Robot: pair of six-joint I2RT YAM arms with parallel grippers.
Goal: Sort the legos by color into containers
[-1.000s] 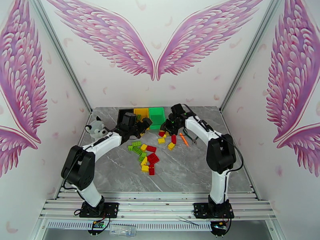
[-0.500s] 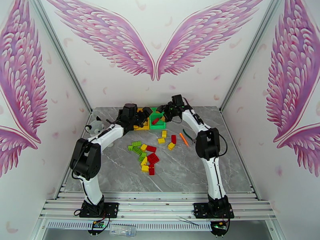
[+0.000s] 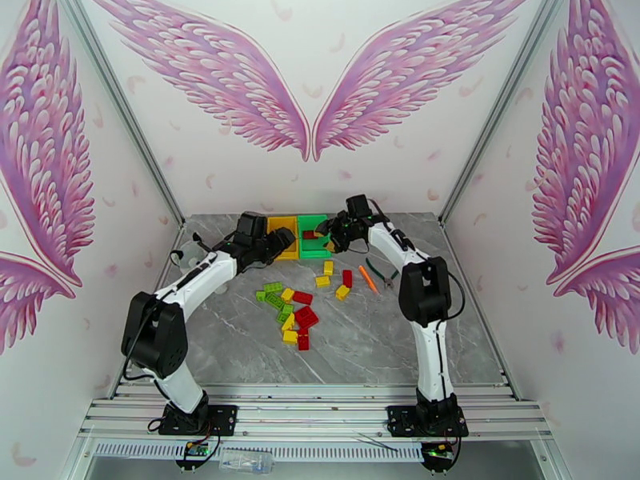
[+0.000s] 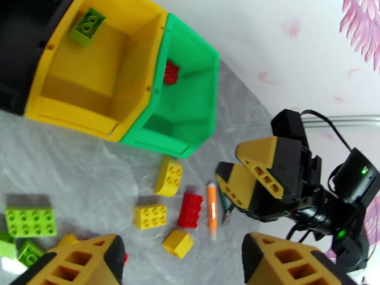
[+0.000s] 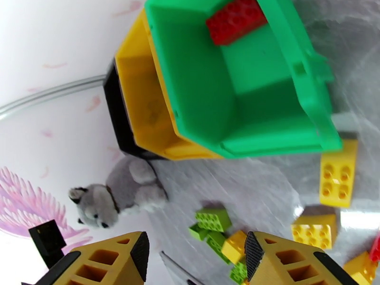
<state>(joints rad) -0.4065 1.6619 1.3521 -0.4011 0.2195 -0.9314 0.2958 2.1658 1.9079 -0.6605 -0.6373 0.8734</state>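
left pincer spread, empty, right pincer spread, empty, red lego in green bin, green lego in yellow bin

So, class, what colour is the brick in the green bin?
Red; the brick in the green bin shows best in the right wrist view.

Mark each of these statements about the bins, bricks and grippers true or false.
1. A red brick lies in the green bin. True.
2. The yellow bin holds a yellow brick. False: it holds a light green brick.
3. The plush husky sits inside the black bin. False: it sits on the table.
4. The orange stick lies on the table beside a loose red brick. True.
5. The right gripper grips a brick. False: its jaws are open and empty.
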